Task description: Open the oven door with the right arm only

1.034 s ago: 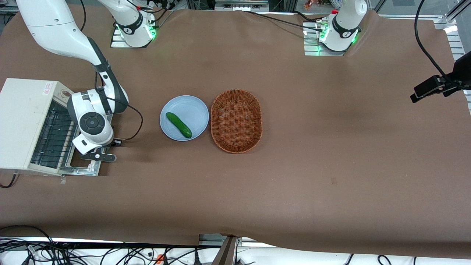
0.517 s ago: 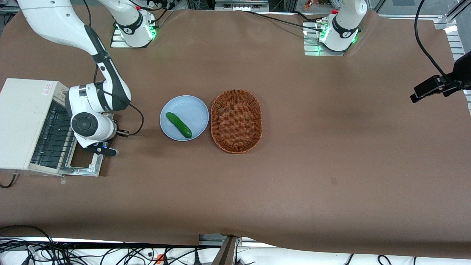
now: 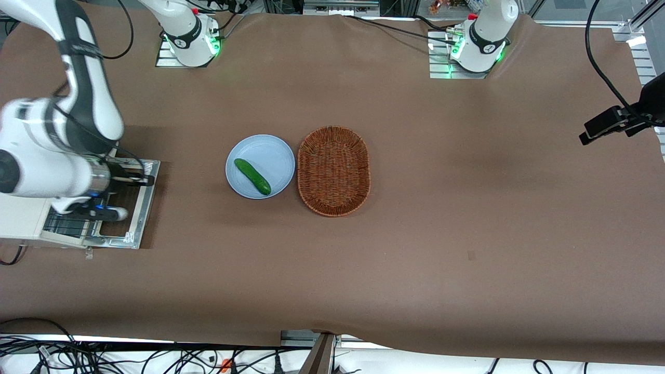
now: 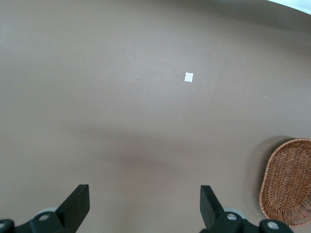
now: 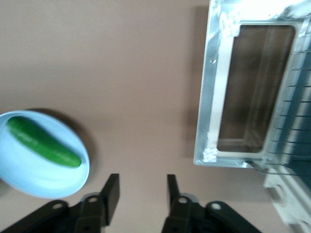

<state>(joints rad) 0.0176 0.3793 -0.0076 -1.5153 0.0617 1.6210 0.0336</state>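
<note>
Hanging above the oven's mouth at the working arm's end of the tabletop, the gripper [image 5: 139,194] is spread, its two black fingers [image 5: 111,190] parted with only bare brown cloth between them — it holds nothing and touches nothing.

The oven door [image 3: 136,201] lies folded flat on the tabletop in front of the white toaster oven [image 3: 18,221], glass facing up. Its long axis runs from nearer the front camera to farther from it, and its free edge points toward the blue plate [image 3: 260,166]. The wrist view shows the silver frame [image 5: 210,92] and the dark window [image 5: 252,87] level with the table, wire rack [image 5: 295,102] just past the hinge side.

Change noted: half a second ago the right arm [image 3: 52,150] stood low over the door's free edge, gripper at the frame; the arm has since lifted and swung over the oven body, now covering most of it. The door has not shifted.

Plate, with a cucumber [image 3: 252,176] on it, sits beside a wicker basket [image 3: 333,170] near the tabletop's middle — both well apart from the door.
</note>
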